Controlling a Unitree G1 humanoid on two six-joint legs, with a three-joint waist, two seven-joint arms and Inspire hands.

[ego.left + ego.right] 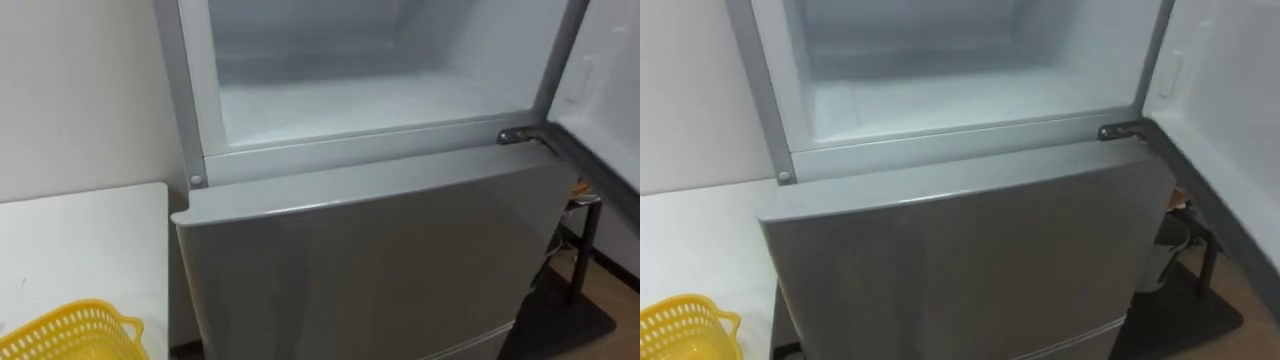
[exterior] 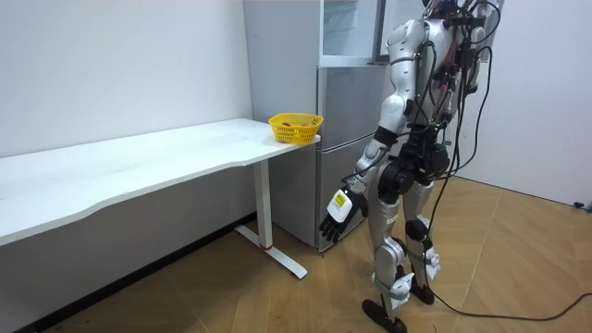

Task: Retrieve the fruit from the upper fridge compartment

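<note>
I stand right in front of a grey three-door fridge. Its upper compartment (image 1: 380, 95) is open, and the part of its white floor that I see is bare. The upper door (image 1: 605, 100) is swung out to my right. The lower doors are shut. A yellow basket (image 1: 70, 335) sits on the white table (image 1: 80, 240) to the left of the fridge; in the room view the basket (image 2: 296, 127) holds something reddish. My left hand (image 2: 339, 209) hangs low by my thigh, fingers relaxed and holding nothing.
The white table (image 2: 139, 162) runs along the wall to the left of the fridge. A dark stand (image 1: 580, 290) with a flat base sits on the wooden floor to the right, under the open door. Behind me the floor is free.
</note>
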